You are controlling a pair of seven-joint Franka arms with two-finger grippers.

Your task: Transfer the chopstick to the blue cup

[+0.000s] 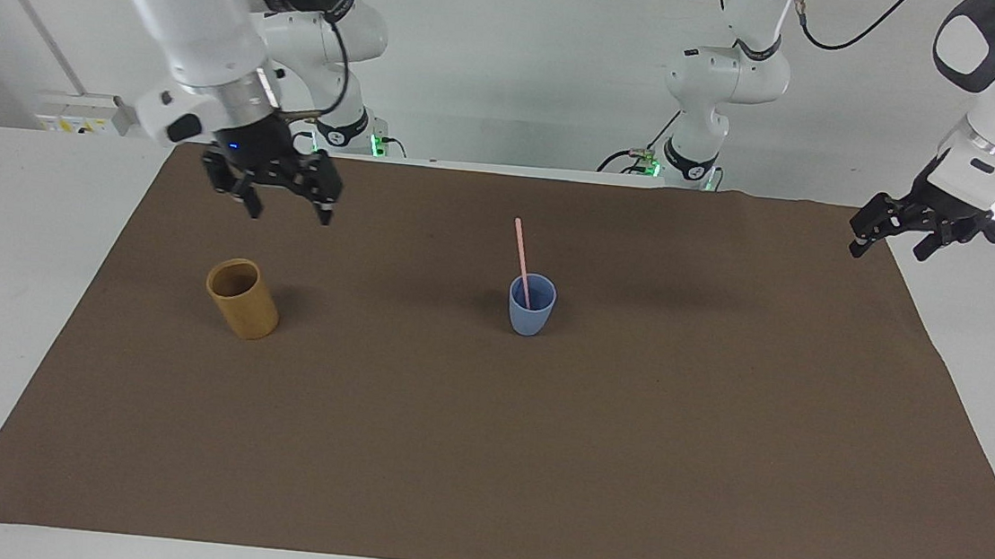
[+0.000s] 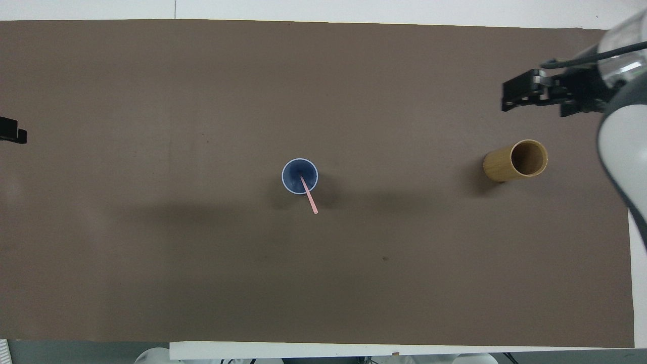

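Brown matting (image 1: 482, 458) is spread over a white table (image 1: 35, 212), with pale walls at the robots' end. At mid-mat the blue cup (image 1: 531, 306) stands upright, and the chopstick (image 1: 522, 259) is seen inside it — lower end in the bowl, upper end leaning over the rim toward the robots. Toward the right arm's end of the table a tan bamboo cup (image 1: 243, 298) stands well apart from the blue cup.

The right gripper (image 1: 287, 203) hangs in the air over the mat near the bamboo cup, its 2 fingers spread wide and nothing held. The left gripper (image 1: 891, 233) waits over the mat's edge at its own end, likewise open and empty.

The transfer is judged done; what remains is a clean retreat. It would best be made high and away from the blue cup, since a light cup with a leaning stick could be tipped by a brush — a slow, raised path is advised.

No brand, label or writing can be read.
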